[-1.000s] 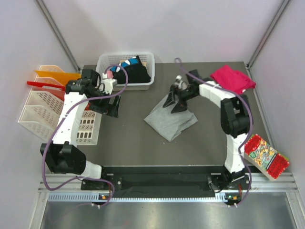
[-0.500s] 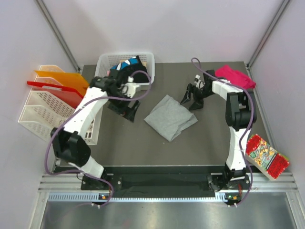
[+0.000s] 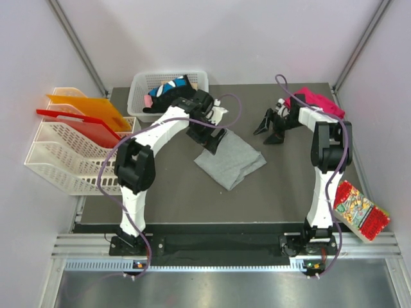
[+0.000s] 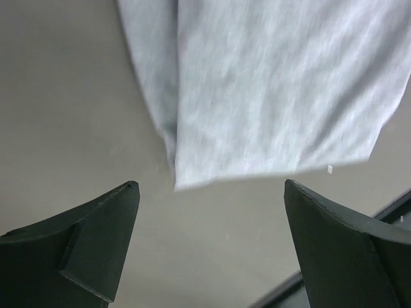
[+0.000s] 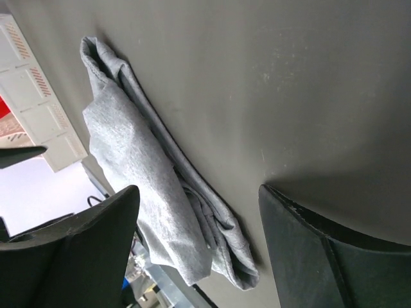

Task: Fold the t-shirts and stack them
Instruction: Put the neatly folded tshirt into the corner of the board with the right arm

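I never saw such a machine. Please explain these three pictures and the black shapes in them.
Two robot arms stand at a table's near edge. One picture looks down from above. The other two come from a camera on each wrist, so the black wedges are its fingers. On the table lie a folded grey shirt, a pink shirt and a basket of dark shirts. The left gripper hovers at the grey shirt's edge, the right gripper beside the pink shirt. Both are open, holding nothing.

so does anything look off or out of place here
The red snack packet lies tilted beyond the right edge of the table, and it is not clothing. The folded grey shirt sits diagonal, its layers uneven along one side.
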Action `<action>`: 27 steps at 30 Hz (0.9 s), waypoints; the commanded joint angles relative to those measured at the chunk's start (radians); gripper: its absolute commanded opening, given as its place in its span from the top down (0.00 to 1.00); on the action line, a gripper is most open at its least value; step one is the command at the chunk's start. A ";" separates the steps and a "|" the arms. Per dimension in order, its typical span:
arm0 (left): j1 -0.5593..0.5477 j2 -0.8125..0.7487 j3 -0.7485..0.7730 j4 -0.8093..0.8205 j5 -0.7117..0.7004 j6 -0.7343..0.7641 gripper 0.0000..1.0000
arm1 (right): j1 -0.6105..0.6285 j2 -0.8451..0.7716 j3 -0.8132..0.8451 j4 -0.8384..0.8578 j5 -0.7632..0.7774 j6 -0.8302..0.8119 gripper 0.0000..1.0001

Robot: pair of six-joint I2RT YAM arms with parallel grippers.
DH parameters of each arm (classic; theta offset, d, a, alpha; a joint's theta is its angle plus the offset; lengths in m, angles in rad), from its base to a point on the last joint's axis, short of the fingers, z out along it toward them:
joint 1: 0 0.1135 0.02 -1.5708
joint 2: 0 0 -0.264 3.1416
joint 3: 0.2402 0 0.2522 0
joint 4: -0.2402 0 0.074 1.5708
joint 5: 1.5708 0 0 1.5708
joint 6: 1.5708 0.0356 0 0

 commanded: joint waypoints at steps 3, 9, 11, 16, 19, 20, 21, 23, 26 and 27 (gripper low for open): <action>-0.060 0.085 0.059 0.154 0.043 -0.075 0.01 | -0.002 0.061 -0.053 0.046 -0.019 -0.090 0.24; -0.086 0.075 -0.084 0.249 0.069 -0.113 0.01 | 0.027 0.059 -0.130 0.081 -0.090 -0.092 0.24; -0.090 0.062 -0.137 0.283 0.062 -0.117 0.01 | 0.037 0.067 -0.140 0.089 -0.116 -0.087 0.24; -0.090 0.048 -0.230 0.351 0.060 -0.139 0.01 | 0.093 0.085 -0.161 0.083 -0.125 -0.088 0.24; -0.090 0.044 -0.282 0.389 0.054 -0.155 0.01 | 0.135 0.081 -0.186 0.086 -0.114 -0.090 0.25; -0.092 0.042 -0.303 0.412 0.053 -0.155 0.01 | 0.155 0.079 -0.190 0.087 -0.110 -0.088 0.25; -0.090 0.036 -0.314 0.426 0.049 -0.159 0.01 | 0.162 0.081 -0.198 0.087 -0.108 -0.087 0.25; -0.090 0.033 -0.336 0.447 0.048 -0.161 0.01 | 0.188 0.084 -0.199 0.086 -0.097 -0.079 0.28; -0.090 0.033 -0.346 0.455 0.062 -0.169 0.01 | 0.208 0.087 -0.199 0.086 -0.100 -0.076 0.32; -0.090 0.032 -0.350 0.460 0.063 -0.172 0.01 | 0.218 0.087 -0.199 0.090 -0.100 -0.070 0.33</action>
